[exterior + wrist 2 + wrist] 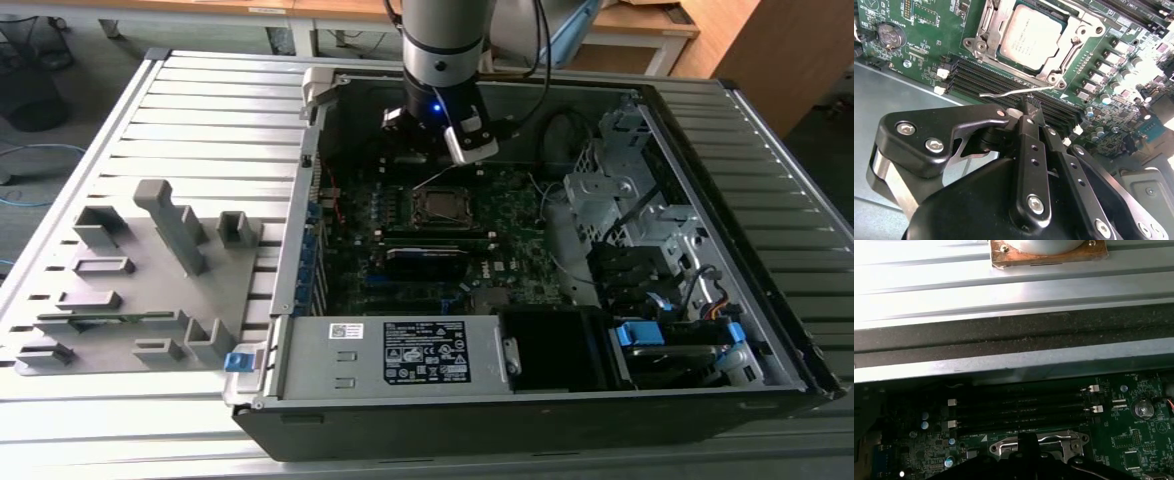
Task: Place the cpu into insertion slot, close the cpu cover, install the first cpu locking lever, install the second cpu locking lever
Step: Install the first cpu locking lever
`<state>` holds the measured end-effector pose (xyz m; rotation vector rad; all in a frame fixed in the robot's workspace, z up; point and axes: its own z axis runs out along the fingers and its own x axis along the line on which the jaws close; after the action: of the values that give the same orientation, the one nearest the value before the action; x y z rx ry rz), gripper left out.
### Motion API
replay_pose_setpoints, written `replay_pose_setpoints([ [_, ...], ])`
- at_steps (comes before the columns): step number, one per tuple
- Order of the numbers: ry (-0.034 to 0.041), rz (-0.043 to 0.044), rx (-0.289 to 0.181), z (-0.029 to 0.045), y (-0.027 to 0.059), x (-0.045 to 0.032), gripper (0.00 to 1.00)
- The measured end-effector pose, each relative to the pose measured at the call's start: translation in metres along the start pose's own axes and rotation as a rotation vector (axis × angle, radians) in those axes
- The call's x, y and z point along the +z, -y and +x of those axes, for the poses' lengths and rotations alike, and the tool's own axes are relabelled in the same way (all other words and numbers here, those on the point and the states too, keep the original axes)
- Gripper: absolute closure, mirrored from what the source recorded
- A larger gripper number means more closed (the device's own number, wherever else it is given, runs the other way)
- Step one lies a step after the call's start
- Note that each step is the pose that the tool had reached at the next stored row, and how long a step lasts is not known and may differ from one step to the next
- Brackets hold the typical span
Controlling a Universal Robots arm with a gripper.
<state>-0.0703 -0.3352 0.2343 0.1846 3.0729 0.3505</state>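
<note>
A grey fixture tray [134, 270] lies on the slatted bench [200, 110], on the exterior view's left. Beside it is an open computer case [534, 420]. In the second wrist view the cpu [1026, 37] sits under the closed cover [1068, 50], hiding the slot. The pincer [1031, 106] is pressed together at a thin lever [999, 94]; whether it pinches it is unclear.

An open computer case [534, 425] is seen lying on a slatted metal surface [200, 110], with its green motherboard [514, 215] exposed. The arm [447, 40] is seen at the far side, and the hand [447, 150] is held low over the board, just beyond the insertion slot [441, 207]. A grey fixture plate [134, 290] is set on the exterior view's left, beside the case. A labelled power supply [387, 352] is mounted along the case's near side.
</note>
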Motion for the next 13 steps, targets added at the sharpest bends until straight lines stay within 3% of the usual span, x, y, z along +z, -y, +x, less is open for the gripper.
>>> replay_pose_setpoints([
  [13, 0.0002, -0.0014, 0.002, -0.0022, -0.0014, 0.0018, 0.89],
])
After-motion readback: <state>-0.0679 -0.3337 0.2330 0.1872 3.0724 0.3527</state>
